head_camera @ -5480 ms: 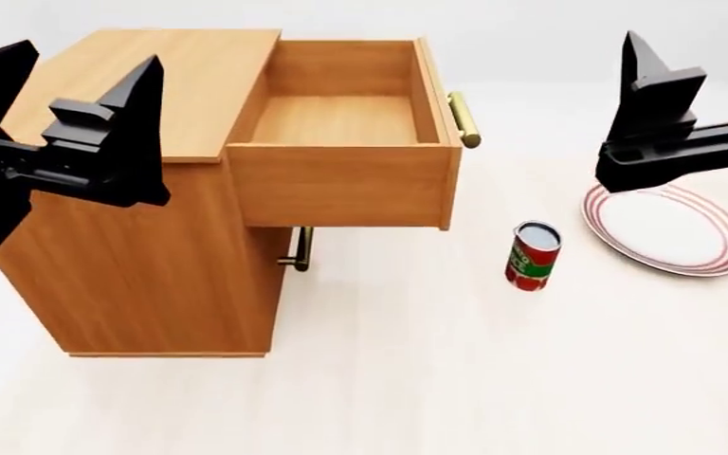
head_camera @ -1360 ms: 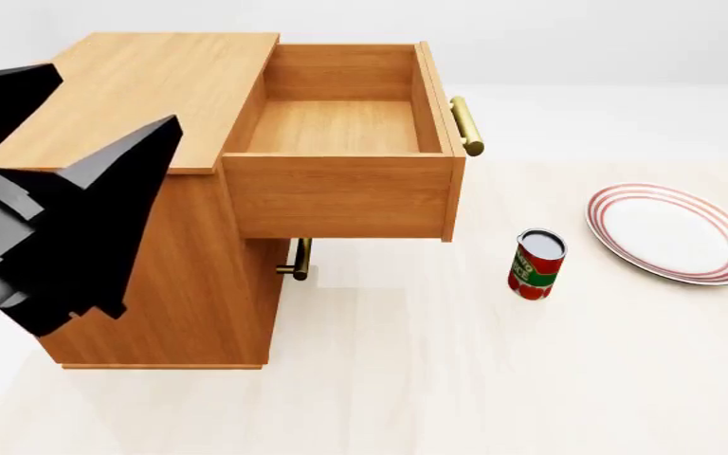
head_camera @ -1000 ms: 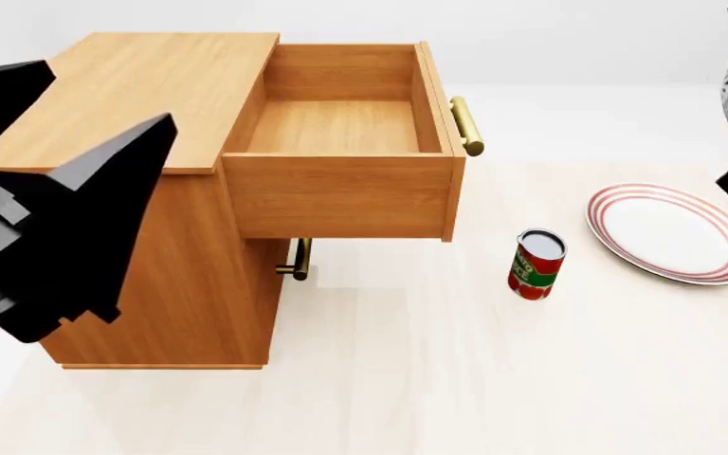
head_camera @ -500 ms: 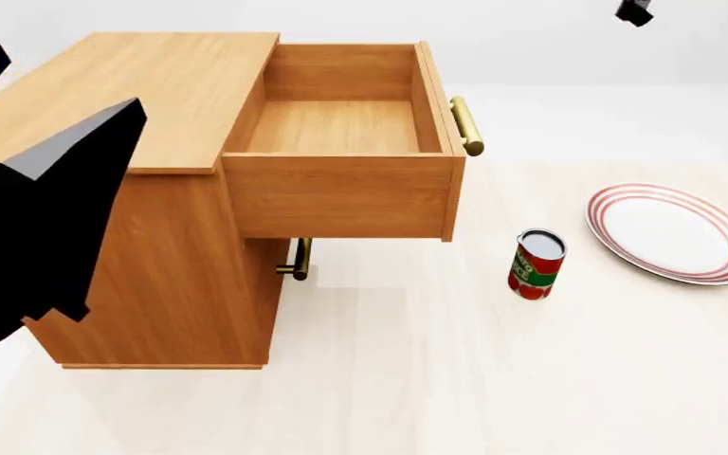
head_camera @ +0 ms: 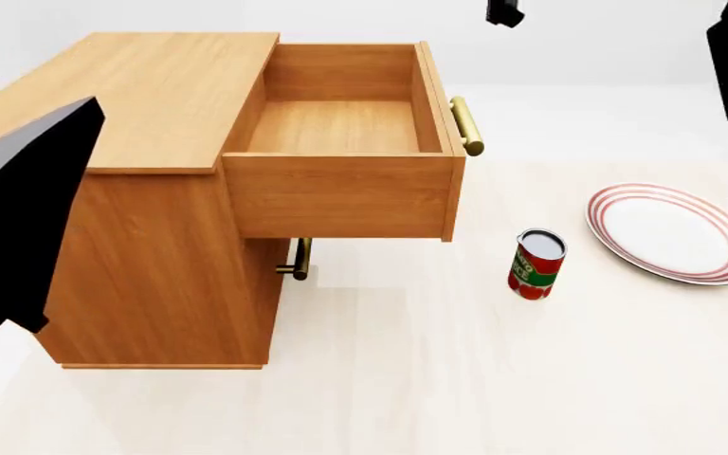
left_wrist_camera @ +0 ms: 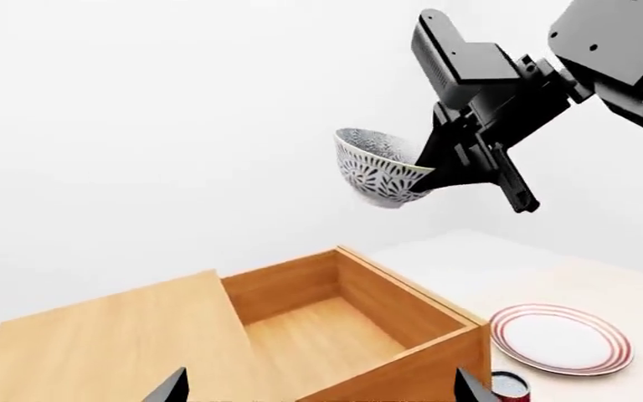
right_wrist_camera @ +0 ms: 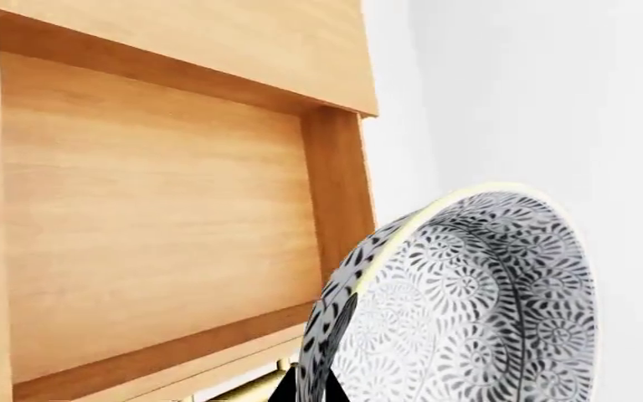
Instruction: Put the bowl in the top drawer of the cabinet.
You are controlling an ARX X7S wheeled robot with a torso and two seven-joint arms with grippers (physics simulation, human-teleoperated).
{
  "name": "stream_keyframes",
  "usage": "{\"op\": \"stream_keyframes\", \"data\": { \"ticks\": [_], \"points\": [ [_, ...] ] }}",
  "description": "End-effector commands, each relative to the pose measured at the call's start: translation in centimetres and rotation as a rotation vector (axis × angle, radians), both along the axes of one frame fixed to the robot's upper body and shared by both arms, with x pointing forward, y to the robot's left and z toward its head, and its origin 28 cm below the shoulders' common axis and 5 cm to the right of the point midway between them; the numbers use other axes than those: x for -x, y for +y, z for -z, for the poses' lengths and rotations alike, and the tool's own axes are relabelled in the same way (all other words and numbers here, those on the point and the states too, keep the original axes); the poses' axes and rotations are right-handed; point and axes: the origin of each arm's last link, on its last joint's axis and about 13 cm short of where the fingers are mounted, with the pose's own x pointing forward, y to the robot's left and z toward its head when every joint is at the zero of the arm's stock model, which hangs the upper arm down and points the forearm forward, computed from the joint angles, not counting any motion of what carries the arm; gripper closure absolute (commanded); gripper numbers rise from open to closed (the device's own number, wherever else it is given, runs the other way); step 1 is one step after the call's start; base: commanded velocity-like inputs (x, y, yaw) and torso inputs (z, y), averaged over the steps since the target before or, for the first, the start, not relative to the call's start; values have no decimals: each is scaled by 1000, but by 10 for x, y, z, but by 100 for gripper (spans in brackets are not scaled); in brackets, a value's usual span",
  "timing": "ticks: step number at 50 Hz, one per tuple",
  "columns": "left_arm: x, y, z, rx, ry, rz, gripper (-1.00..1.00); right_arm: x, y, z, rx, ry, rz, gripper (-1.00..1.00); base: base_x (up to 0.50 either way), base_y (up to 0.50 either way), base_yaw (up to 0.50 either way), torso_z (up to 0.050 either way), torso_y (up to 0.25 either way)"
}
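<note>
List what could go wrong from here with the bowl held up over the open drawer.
The right pincer grips the bowl by its rim only, tilted, high above the top drawer: it could slip and drop. Lowered off-centre, it may strike the drawer's wall or land by the can or plate.

Matt wood-grain cabinet (head_camera: 168,237), brass handle (head_camera: 465,125)

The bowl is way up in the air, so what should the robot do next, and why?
Probably lower the bowl straight down toward the top drawer. The right claw grips its rim high above the drawer, which is pulled open and empty, so nothing seems to block the way down.
</note>
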Motion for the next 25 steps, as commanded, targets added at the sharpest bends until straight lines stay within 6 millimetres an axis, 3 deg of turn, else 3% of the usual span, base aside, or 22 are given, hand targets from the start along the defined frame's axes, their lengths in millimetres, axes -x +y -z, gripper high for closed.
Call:
{"op": "stream_keyframes", "data": {
  "ticks": [1,11,25],
  "points": [
    [9,2,-2,1,-10,-38,-100,0,25,-4,24,32,-158,100,0,0,0,0,0],
    [13,2,-1,-10,-38,-16,-100,8,42,-13,51,48,-252,100,0,0,0,0,1],
    [16,8,-4,-10,-77,-36,-100,8,55,-7,80,88,-307,100,0,0,0,0,0]
  ]
}}
